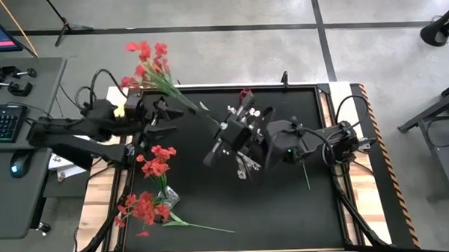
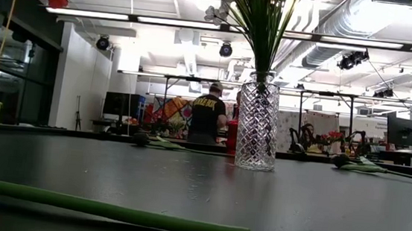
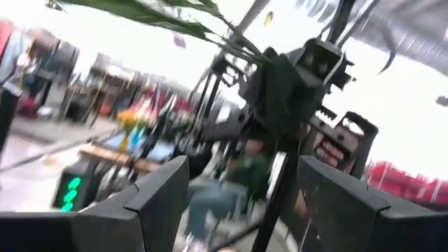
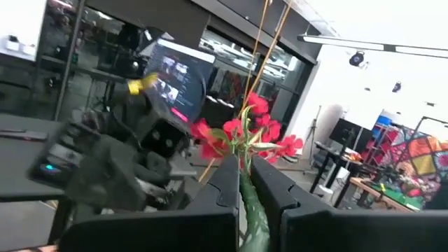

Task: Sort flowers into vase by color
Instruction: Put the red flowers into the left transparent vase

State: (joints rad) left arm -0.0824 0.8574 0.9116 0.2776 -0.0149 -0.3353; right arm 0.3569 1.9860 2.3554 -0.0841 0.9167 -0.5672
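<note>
My right gripper [image 1: 220, 126] [image 4: 242, 169] is shut on a red flower [image 1: 149, 63] [image 4: 245, 136], raised over the table's far left part. The blooms reach out past the table's far left corner. My left gripper [image 1: 161, 113] [image 3: 241, 210] stands open just left of the stem, with nothing between its fingers. A cut-glass vase [image 2: 257, 126] holds green stems with white blooms and is mostly hidden under my right arm in the high view. Near the front left, a glass vase [image 1: 168, 195] holds red flowers [image 1: 155, 161]. My right gripper pinches the red flower's green stem [image 4: 250, 210] between its two fingers, at the lower end [image 1: 214, 120], far from the blooms. The fingers come roughly level from the table's right side and lie along the stem. The flower is lifted clear, its blooms pointing away toward the far left.
A loose green stem [image 1: 202, 225] [image 2: 108, 210] lies near the table's front edge. Another thin stem [image 1: 305, 175] lies under my right arm. More red blooms [image 1: 141, 209] hang over the table's front left edge. A desk with a keyboard [image 1: 1, 122] stands left of the table.
</note>
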